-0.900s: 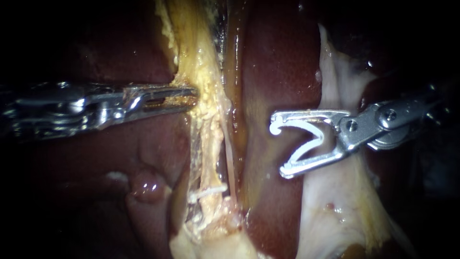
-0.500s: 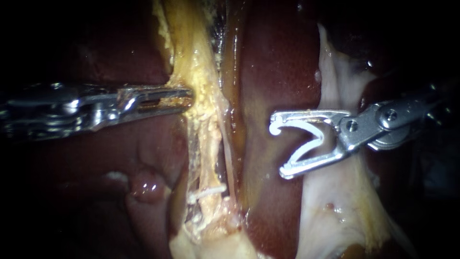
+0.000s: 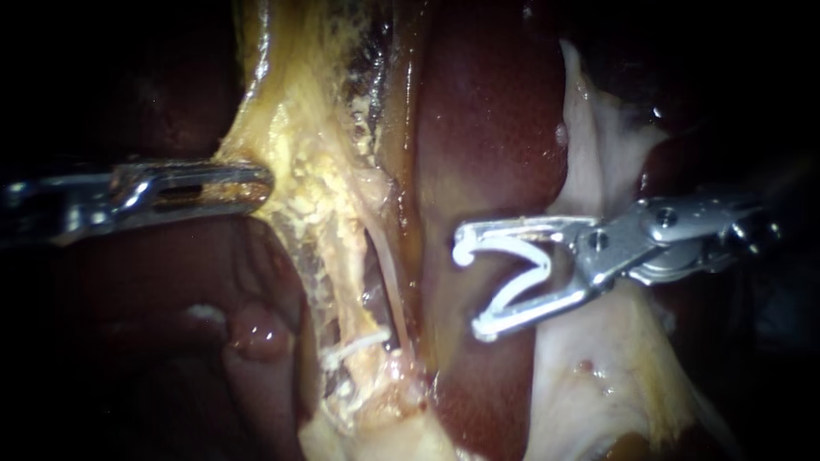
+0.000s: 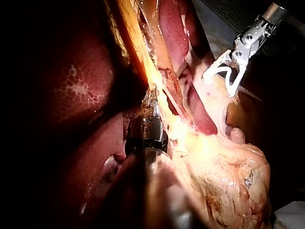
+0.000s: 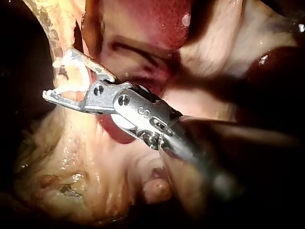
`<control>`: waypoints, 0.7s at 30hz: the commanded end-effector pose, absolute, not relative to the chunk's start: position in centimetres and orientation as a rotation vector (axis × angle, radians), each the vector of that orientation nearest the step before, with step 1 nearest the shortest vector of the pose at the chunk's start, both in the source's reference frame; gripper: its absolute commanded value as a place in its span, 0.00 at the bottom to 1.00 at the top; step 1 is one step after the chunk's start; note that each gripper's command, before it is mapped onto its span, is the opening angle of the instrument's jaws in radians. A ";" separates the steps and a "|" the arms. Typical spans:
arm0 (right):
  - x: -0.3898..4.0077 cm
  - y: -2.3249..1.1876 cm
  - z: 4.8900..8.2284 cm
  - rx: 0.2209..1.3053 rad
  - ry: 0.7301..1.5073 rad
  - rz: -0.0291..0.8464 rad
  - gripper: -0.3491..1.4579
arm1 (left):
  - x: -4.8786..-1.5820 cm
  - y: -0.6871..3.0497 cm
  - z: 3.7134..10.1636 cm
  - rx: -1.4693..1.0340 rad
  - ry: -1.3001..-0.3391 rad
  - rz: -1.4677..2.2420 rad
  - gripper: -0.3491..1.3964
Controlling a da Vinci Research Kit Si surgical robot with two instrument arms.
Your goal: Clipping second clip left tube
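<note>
Nearest the endoscope, at centre right, the hand of my right instrument point(image 3: 468, 288) has its jaws spread wide around an open clip point(image 3: 515, 266) seated between them, mouth facing left. It hovers over the liver point(image 3: 487, 128), well apart from the target. At centre left, the hand of my left instrument point(image 3: 252, 183) is closed on the yellow band point(image 3: 316, 213), holding it taut. Deeper, a pale tube point(image 3: 389, 286) runs along that band's right edge, above the placed clip point(image 3: 359, 344) at lower centre. I cannot tell whether it is the left tube.

The risks, as I judge them:
- The clip's tips could score the liver on the way across.
- The mouth could scoop up webbed tissue with the tube, or land on the placed clip.
- A harder pull could tear the band.

The left wrist view shows the right instrument standing clear of the tissue, a depth the endoscope flattens. The right wrist view shows the clip's mouth from behind, turned toward the band. Only the endoscope shows the placed clip.
</note>
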State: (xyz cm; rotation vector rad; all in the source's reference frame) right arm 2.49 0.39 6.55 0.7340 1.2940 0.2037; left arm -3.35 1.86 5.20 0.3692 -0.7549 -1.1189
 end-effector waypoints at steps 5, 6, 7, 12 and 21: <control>2.69 0.34 6.69 0.772 1.254 0.230 0.52 | -3.38 1.85 5.16 0.365 -0.757 -1.119 0.00; 2.72 0.34 6.73 0.773 1.252 0.236 0.52 | -3.38 1.85 5.16 0.364 -0.757 -1.120 0.00; 2.75 0.33 6.76 0.776 1.247 0.240 0.52 | -3.38 1.84 5.15 0.364 -0.756 -1.120 0.00; 2.87 0.34 7.01 0.791 1.209 0.259 0.52 | -3.39 1.85 5.08 0.362 -0.765 -1.120 0.00; 3.06 0.28 7.36 0.837 1.176 0.291 0.52 | -3.40 1.85 4.97 0.356 -0.776 -1.116 0.00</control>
